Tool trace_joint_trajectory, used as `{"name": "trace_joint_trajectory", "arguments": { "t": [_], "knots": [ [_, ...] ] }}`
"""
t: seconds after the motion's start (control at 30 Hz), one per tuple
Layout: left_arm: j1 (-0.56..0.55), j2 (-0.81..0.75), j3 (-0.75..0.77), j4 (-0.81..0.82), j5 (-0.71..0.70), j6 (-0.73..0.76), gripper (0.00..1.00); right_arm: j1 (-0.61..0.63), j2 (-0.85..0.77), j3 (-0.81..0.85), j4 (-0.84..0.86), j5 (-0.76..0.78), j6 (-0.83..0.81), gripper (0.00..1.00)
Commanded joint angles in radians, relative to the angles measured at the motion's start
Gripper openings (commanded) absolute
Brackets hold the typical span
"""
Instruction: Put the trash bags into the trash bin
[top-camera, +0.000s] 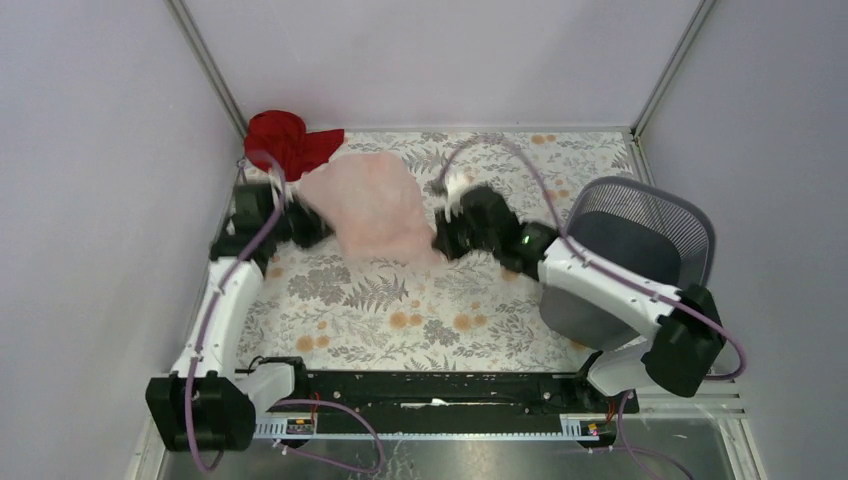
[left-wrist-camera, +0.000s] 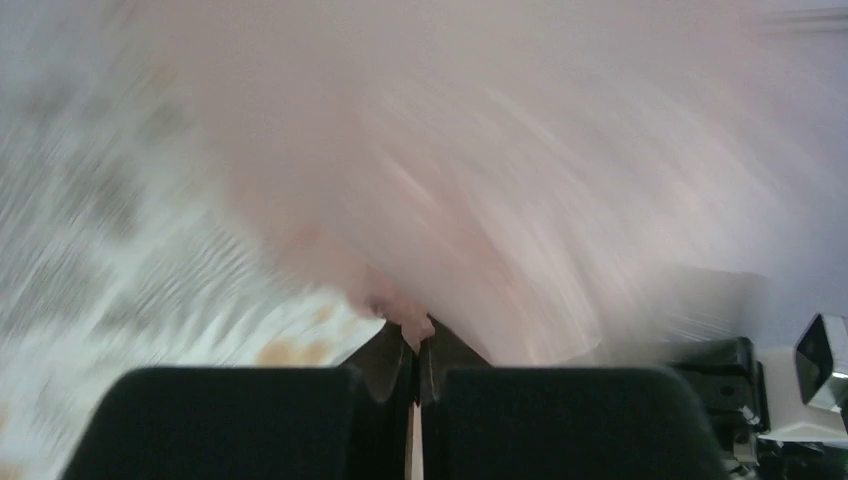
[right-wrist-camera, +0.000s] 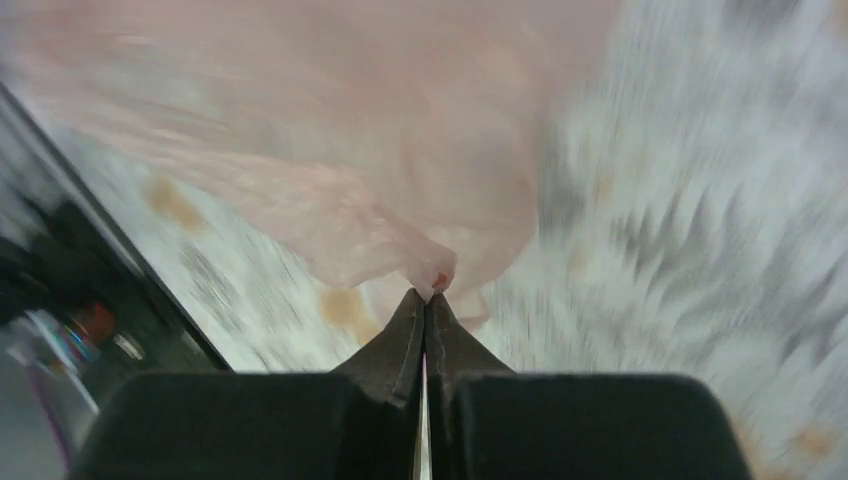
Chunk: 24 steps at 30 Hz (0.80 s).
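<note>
Aloft, trash bag (top-camera: 370, 205) between left end effector (left-wrist-camera: 417, 345), right end effector (right-wrist-camera: 427, 305), both pinching it.

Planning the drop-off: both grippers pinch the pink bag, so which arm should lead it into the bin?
Right, probably. The bin stands beside the right arm, and the right gripper pinches the bag at the corner nearer it. The left gripper pinches the opposite corner, farther away.

Right gripper (right-wrist-camera: 426, 300): two dark fingers pressed together at lower centre, tips pinching a small bunched fold of the bag.
Bag (right-wrist-camera: 330, 150): pale pink wrinkled film, spreading up and left from the pinch across the upper frame.
Table (right-wrist-camera: 700, 230): floral surface with grey fronds and orange spots, motion-blurred.
Dark shapes (right-wrist-camera: 50, 280): left edge, too blurred to identify.
</note>
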Motion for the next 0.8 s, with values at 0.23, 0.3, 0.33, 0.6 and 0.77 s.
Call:
{"name": "trace_joint_trajectory", "arguments": {
  "t": [0.23,0.3,0.33,0.6,0.77],
  "knots": [
    [-0.079,-0.170,0.434,0.498,0.056,-0.050,0.00,0.001,-0.233,0.311,0.198,-0.095,-0.016,0.00],
    [-0.079,-0.328,0.133,0.407,-0.138,0.006,0.00,-0.002,-0.259,0.078,0.273,-0.019,0.038,0.00],
    [-0.079,-0.350,0.029,0.317,-0.226,0.026,0.00,-0.001,-0.237,0.008,0.271,-0.005,0.057,0.00],
    [-0.080,-0.180,0.280,0.221,-0.100,0.090,0.00,-0.002,-0.188,0.263,0.030,0.011,-0.023,0.00],
    [-0.095,-0.174,0.695,0.186,-0.159,0.133,0.00,0.000,-0.213,0.524,-0.004,-0.133,-0.028,0.00]
  ]
}}
